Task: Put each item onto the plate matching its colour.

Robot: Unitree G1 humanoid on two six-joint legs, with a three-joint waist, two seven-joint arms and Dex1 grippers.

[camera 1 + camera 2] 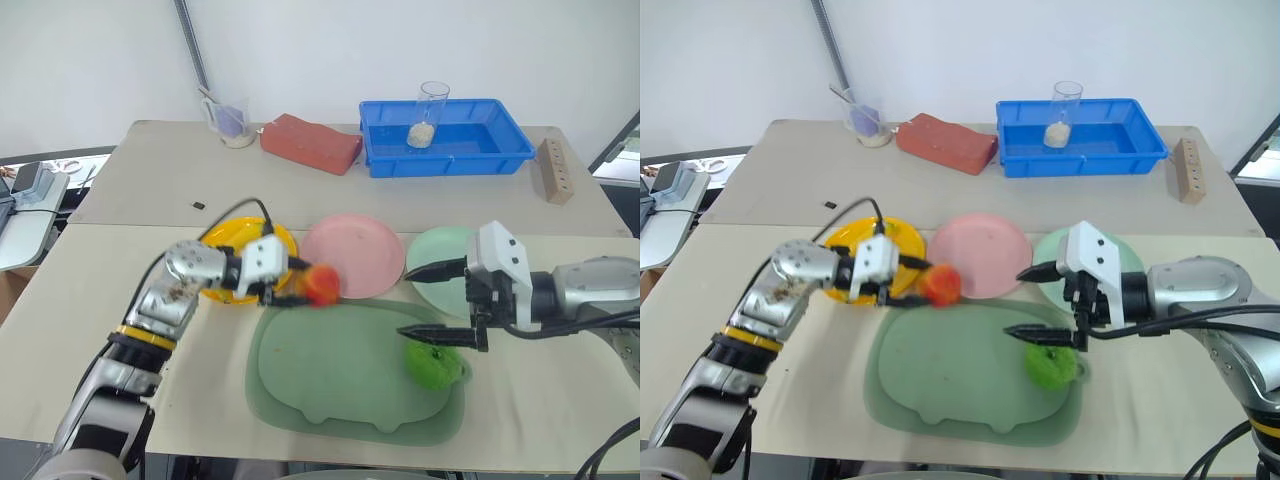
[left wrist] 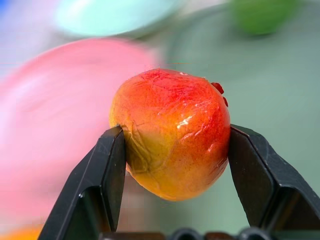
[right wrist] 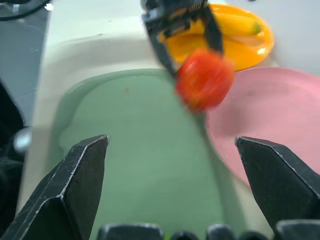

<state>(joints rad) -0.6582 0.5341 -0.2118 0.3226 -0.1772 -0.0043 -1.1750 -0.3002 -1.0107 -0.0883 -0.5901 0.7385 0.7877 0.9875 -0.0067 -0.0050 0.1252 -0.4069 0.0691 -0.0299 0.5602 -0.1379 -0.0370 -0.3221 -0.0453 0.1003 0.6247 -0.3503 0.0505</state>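
I have the left gripper pinched on the red-orange fruit — in the left wrist view the two black fingers press against either side of it. The fruit hangs clear of any surface, over the gap between the far edge of the dull-green tray and the near rim of the pink plate.

My right gripper has its fingers spread wide and grips nothing; it hovers above the right part of the tray, just over the green apple, which lies in the tray near its right edge. The mint-green plate sits behind that gripper, partly covered by it.

The yellow banana already lies on the yellow plate, which sits left of the pink one — the three plates form a row across the middle of the desk.

Along the desk's far edge I see a red brick, a blue bin with a clear cup in it, and a wooden block near the far right corner.
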